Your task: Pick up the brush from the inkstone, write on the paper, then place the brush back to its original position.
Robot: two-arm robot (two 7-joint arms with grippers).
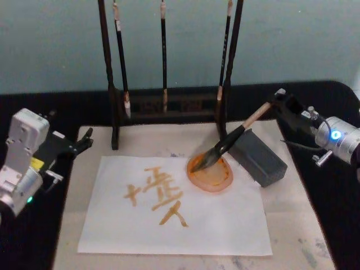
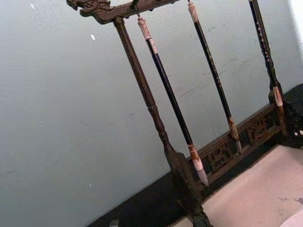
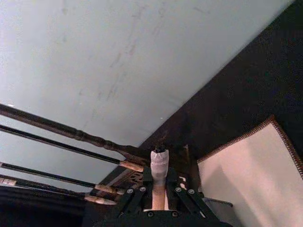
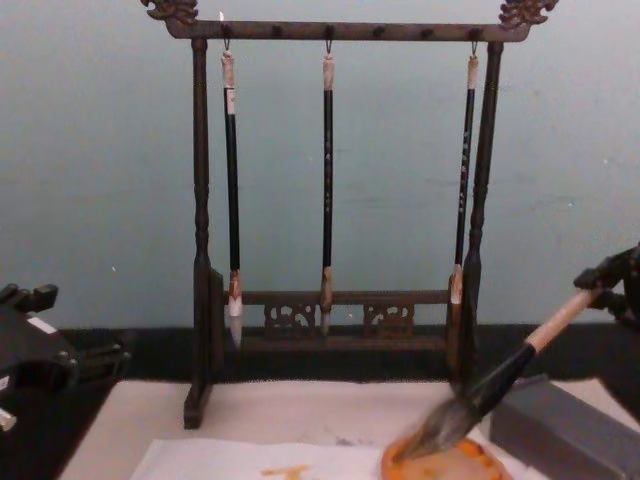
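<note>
2 grippers flank the work in the head view. We see the left gripper (image 1: 83, 140) at the far left corner of the felt mat (image 1: 304, 247), apart from everything lying on it; it is wide open. The right gripper (image 1: 277, 104) reaches in from the right and is clamped on the upper end of the brush (image 1: 233, 138). The brush slants down toward the left, passing the grey block (image 1: 259, 160), with its dark bristles lying in the inkstone (image 1: 216, 184). The inkstone sits at the far right corner of the paper (image 1: 185, 230), just beside the block. Orange strokes (image 1: 157, 197) mark the paper left of the inkstone. Behind stands a dark rack (image 1: 107, 73) with 3 slim brushes (image 1: 163, 56) hanging.

In the left wrist view we see a rack post, the 3 slim brushes against the pale wall, and a corner of the felt mat.

In the right wrist view we see the right gripper's fingers (image 3: 182, 197) drawn narrow onto the brush's pale handle, just below its white-taped end.

In the chest view we see the brush tilted, its handle rising right to the right gripper and its bristles touching the inkstone, with the grey block to the right.
</note>
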